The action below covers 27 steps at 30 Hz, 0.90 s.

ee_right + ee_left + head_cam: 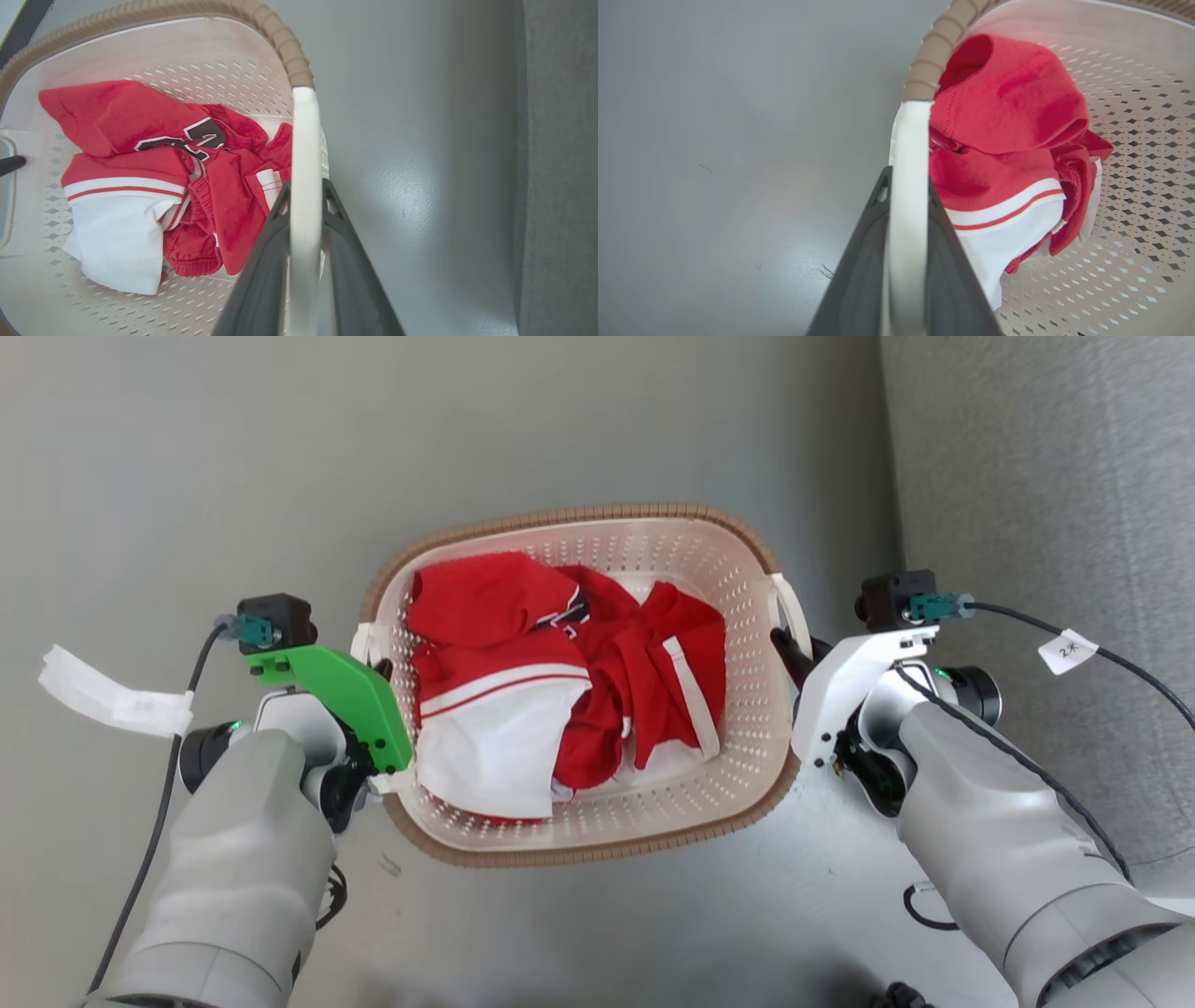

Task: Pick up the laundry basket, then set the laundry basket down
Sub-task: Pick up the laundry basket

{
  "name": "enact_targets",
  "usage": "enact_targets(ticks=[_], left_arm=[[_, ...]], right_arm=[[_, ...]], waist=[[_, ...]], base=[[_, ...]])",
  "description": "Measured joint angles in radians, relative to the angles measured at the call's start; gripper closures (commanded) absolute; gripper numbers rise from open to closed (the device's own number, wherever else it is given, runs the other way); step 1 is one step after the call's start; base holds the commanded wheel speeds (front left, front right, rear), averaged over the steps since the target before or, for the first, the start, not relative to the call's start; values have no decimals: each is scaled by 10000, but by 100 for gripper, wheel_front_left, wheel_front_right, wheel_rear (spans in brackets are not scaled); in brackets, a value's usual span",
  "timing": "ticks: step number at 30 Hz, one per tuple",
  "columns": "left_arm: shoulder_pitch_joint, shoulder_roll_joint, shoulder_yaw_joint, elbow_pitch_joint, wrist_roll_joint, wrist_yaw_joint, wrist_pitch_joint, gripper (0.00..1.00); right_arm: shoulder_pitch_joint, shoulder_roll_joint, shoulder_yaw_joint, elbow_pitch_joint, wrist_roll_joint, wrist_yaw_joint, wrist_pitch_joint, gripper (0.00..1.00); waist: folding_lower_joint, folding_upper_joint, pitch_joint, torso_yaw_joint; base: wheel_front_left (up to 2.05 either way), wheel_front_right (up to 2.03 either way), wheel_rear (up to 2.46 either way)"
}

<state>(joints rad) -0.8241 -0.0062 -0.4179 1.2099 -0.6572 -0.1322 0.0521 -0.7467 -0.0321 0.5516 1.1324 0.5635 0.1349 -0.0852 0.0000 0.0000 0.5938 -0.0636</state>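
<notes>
Basket position first: the laundry basket (560, 515) lies centred ahead of me over the smooth grey floor (187, 476), between my two arms. I cannot tell whether its base rests on the floor or hangs just above it. Its perforated cream walls and brown woven-look rim trim are in plain sight.

Left gripper (907, 181): the two dark fingers are pressed onto the white left handle (908, 149), one finger on each side of the loop and touching it. In the head view a green plate (341, 686) on that wrist covers most of the fingers and overlaps the basket's near left rim, so I judge the grip from the wrist view.

Right gripper (306, 184): same finding. Both fingers pinch the white right handle (304, 140) from either side, just below where the brown trim ends.

Contents: a crumpled heap of red and white clothes (523, 691) lies wholly inside the walls, covering most of the bottom and sitting below the rim. On the left side the red cloth lies just beside the handle. Black lettering shows on one red piece in the right wrist view.

Surroundings: a textured grey surface (1046, 476) runs along my right side, near the right arm and apart from the basket. A white paper tag (112, 700) hangs on the left arm's cable, and a small white label (1069, 651) sits on the right arm's cable. Both are outboard of the wrists, away from the basket.
</notes>
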Motion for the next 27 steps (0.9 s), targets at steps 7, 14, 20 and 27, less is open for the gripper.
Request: enact_targets(ticks=[7,14,20,27], left_arm=[[265,4,-144,2,-125,0,226,100],[576,17,-326,25,-339,0,564,100],[942,23,-447,-13,-627,0,809,100],[1246,44,-637,-63,-849,0,1220,100]], right_arm=[[290,-8,178,-6,370,-2,226,100],[559,-13,357,8,629,-2,481,100],[837,-15,472,42,934,-2,734,100],[1209,-17,596,67,1252,-2,1003,100]], waist=[[0,0,-704,-55],[0,0,-1417,-116],[0,0,-2042,-168],[0,0,-2761,-213]], base=[[0,0,0],[0,0,0],[0,0,0],[0,0,0]])
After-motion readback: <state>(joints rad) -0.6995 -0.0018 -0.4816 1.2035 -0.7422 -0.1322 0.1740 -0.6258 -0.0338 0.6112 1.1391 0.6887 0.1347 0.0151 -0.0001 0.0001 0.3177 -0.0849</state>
